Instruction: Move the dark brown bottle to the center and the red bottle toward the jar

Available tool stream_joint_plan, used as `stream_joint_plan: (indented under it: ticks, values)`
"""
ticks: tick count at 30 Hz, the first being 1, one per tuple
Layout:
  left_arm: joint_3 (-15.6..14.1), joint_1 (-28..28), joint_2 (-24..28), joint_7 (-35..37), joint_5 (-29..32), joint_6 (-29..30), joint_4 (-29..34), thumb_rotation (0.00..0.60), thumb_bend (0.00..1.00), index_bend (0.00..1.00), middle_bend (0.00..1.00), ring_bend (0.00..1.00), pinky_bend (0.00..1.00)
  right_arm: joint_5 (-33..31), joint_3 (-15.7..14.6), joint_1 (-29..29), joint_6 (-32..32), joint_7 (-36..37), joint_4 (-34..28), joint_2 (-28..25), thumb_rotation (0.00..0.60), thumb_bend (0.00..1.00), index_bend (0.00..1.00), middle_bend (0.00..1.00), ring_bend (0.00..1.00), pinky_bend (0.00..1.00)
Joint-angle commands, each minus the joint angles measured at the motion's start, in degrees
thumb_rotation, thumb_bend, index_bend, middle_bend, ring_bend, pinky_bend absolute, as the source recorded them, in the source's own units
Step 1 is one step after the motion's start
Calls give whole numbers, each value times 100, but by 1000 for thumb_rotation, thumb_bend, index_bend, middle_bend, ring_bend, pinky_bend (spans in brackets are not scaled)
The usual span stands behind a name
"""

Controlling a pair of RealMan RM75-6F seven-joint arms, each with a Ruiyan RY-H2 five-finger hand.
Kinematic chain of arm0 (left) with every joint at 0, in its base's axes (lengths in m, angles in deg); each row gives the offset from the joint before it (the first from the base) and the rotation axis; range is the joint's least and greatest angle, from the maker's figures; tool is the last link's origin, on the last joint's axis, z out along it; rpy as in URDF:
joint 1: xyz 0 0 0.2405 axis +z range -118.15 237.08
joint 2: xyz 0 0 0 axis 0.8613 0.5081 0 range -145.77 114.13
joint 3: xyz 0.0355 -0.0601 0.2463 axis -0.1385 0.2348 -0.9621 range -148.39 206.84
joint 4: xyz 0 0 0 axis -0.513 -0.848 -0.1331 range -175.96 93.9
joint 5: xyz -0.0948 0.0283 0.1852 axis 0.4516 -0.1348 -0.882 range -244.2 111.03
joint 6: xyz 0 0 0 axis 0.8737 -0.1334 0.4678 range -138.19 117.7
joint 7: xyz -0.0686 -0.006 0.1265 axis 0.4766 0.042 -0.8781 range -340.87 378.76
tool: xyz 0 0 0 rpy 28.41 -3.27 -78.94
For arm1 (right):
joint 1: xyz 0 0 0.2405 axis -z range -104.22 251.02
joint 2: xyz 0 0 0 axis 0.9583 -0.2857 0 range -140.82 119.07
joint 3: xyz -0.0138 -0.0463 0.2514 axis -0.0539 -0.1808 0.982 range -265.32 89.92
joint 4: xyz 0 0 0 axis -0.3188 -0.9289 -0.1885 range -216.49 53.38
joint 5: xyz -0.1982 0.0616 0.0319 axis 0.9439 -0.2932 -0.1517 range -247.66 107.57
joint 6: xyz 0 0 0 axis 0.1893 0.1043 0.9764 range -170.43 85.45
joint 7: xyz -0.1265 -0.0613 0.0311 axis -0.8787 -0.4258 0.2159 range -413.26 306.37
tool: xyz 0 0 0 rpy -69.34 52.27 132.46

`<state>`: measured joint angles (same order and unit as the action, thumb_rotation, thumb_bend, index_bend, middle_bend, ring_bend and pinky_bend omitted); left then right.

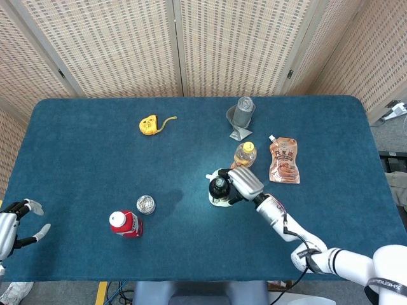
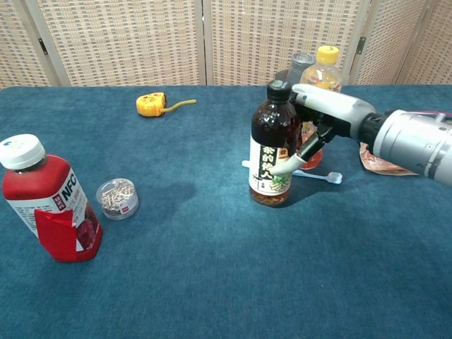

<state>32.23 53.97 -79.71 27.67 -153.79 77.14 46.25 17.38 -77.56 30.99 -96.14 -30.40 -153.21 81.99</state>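
Note:
The dark brown bottle (image 1: 219,190) (image 2: 271,147) stands upright near the middle of the blue table, just in front of the white toothbrush. My right hand (image 1: 241,182) (image 2: 319,116) grips it from the right side. The red bottle (image 1: 126,223) (image 2: 49,199) with a white cap stands at the front left. Just right of it sits the small clear jar (image 1: 145,204) (image 2: 118,197). My left hand (image 1: 14,223) hovers open off the table's front left corner, far from the red bottle, seen only in the head view.
An orange drink bottle (image 1: 243,156) (image 2: 317,78) stands just behind my right hand. A brown pouch (image 1: 284,161) (image 2: 385,161) lies to its right. A grey cup (image 1: 241,115) sits at the back, and a yellow tape measure (image 1: 149,124) (image 2: 151,104) lies at the back left.

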Motion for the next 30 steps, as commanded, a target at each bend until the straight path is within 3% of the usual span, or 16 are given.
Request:
stream_joint_plan:
  ticks: [1, 30]
  values:
    - [6, -2, -2, 8, 10, -8, -8, 600, 201, 513, 425, 391, 593, -54, 61, -116, 51, 28, 97, 107, 600, 7, 537, 595, 538, 583]
    - [4, 22, 38, 230, 40, -47, -74, 600, 201, 512, 425, 391, 593, -161, 137, -1052, 367, 782, 1645, 1139, 600, 8, 542, 595, 538, 583]
